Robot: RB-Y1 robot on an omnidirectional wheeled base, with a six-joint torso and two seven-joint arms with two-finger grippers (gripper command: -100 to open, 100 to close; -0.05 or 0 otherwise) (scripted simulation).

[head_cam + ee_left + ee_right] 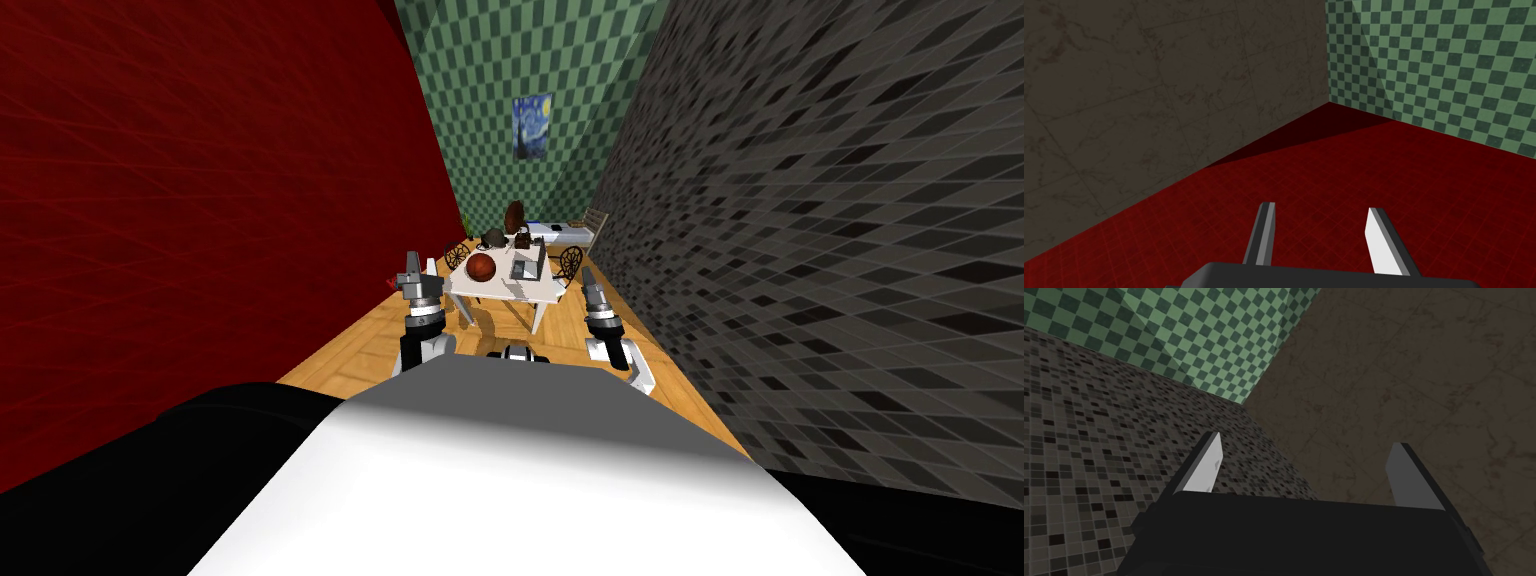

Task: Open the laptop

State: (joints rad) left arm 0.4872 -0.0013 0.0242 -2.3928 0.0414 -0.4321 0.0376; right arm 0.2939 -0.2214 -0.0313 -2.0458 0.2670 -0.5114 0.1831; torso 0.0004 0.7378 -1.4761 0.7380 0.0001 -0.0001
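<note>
Far ahead down a narrow room, a small grey laptop (527,266) sits on a white table (500,289), to the right of a red-brown ball (481,267). Whether its lid is up I cannot tell from here. My left gripper (411,266) is raised in front of me, short of the table's left side, and in the left wrist view it (1321,220) is open with nothing between its fingers. My right gripper (592,288) is held up on the right, short of the table. It (1305,455) is open and empty too.
Dark wire chairs (569,262) stand around the table, and dark objects (495,238) sit at its far end. A red wall (200,200) runs close on the left and a grey mosaic wall (830,250) on the right. Wooden floor (360,345) leads to the table. A white bed (560,232) lies behind.
</note>
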